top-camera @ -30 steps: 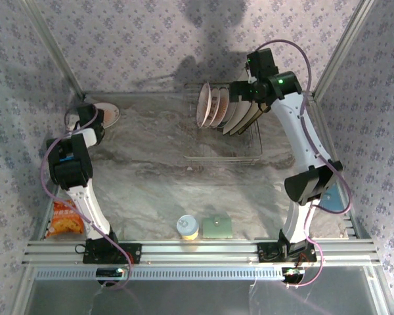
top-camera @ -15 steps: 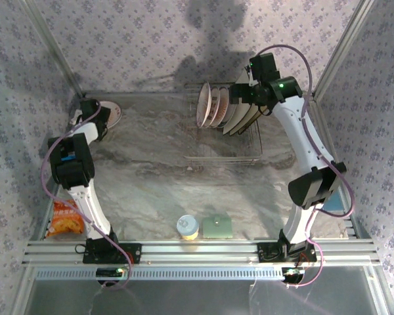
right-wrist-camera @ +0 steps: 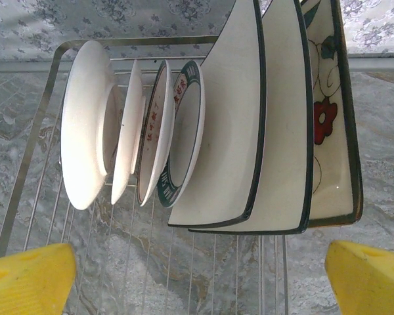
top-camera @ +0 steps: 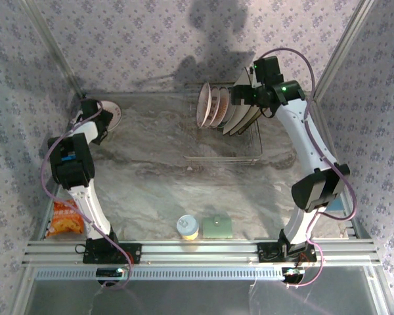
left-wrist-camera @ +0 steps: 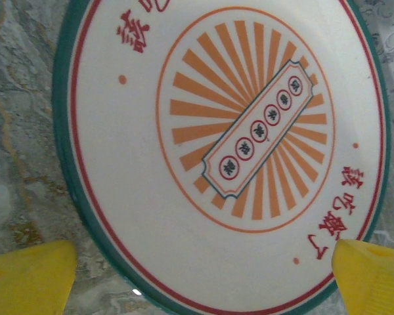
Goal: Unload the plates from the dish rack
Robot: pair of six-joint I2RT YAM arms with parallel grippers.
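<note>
Top external cam, starting nearest my bases: a small jar [top-camera: 188, 227] is sitting just beside a green pad [top-camera: 217, 226], and a snack bag [top-camera: 65, 218] is lying over by my left arm. Further back, the dish rack [top-camera: 223, 149] is holding the plates [top-camera: 218, 108] on edge at its far end, round ones left, square cream ones right.

Right wrist cam is giving me what the top one isn't. I'm counting four round plates, then three square, the last being a flower-printed plate [right-wrist-camera: 325, 118]. My right gripper [right-wrist-camera: 198, 279] is hovering in front of them, fingers spread wide and gripping nothing.

Far left corner, one round plate [top-camera: 113, 113] is lying flat on the table [top-camera: 157, 190], outside the rack. Left wrist cam is showing its orange sunburst and teal rim, with my left gripper [left-wrist-camera: 200, 279] hanging over it, fingers wide apart.
</note>
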